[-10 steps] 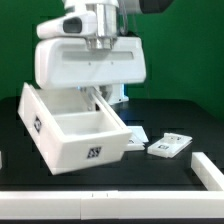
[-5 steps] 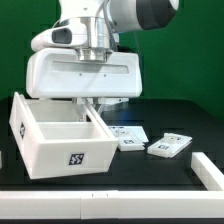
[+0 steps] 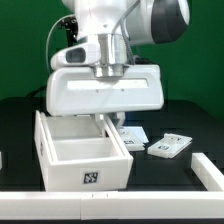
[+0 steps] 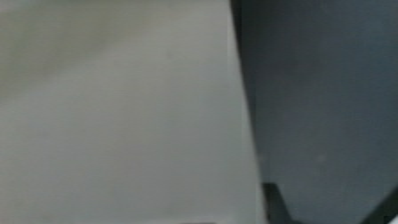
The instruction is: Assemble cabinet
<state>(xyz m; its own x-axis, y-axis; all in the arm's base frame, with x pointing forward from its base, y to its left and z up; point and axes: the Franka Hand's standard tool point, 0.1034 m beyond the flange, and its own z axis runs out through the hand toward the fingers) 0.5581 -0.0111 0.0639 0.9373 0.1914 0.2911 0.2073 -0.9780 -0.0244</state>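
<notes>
The cabinet's white box (image 3: 85, 150) is held open-topped just above the black table, with a square tag (image 3: 92, 179) on its near face. My gripper (image 3: 106, 72) is shut on the top of one of the box's walls (image 3: 105, 98). In the wrist view the white box's wall fills most of the picture beside the dark table (image 4: 329, 100). One dark fingertip (image 4: 270, 206) shows at the wall's edge. No knob is in view.
Two small flat white tagged parts (image 3: 170, 145) (image 3: 130, 135) lie on the table to the exterior view's right of the box. A white bar (image 3: 210, 172) lies at the front right. A white strip (image 3: 60, 205) runs along the table's front edge.
The gripper and the white box have moved toward the exterior view's right. The box has turned from skewed to square-on.
</notes>
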